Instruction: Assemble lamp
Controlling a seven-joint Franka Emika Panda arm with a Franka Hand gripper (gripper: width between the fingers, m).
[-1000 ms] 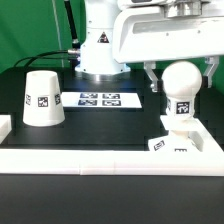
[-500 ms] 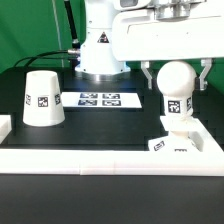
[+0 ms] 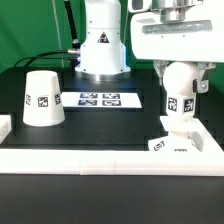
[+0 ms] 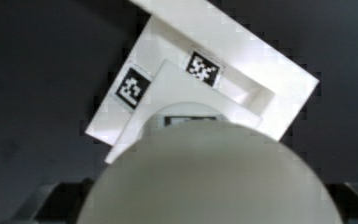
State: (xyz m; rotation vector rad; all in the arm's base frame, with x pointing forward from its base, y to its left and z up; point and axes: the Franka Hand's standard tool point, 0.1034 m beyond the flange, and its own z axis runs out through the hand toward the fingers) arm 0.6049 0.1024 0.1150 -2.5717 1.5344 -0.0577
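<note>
gripper point(image 3: 181, 88): hangs low over the bulb point(image 3: 178, 76), one finger each side of it. The pads are pressing on it, not only flanking.
bulb: right between my fingers, upright on its stem point(image 3: 176, 105), with the stem meeting the base point(image 3: 182, 143). Fully seated or not, I can't say.
base: low square block straight under the gripper. Wrist view shows two of its tags past the bulb.
shade point(image 3: 42, 98): well apart from the gripper, toward the exterior view's left, mouth down on the table point(image 3: 120, 125).
marker board point(image 3: 100, 99): lies flat between the shade and the gripper.
handling (my guess): hard plastic, light and stiff. The round surface is smooth, so probably slippery, and an off-centre squeeze could pop it out.
where to hold: across the bulb's widest part, fingers level, moderate force. The stem looks narrow and carries a tag.
stage (my guess): bulb-to-base step; shade not yet on.
</note>
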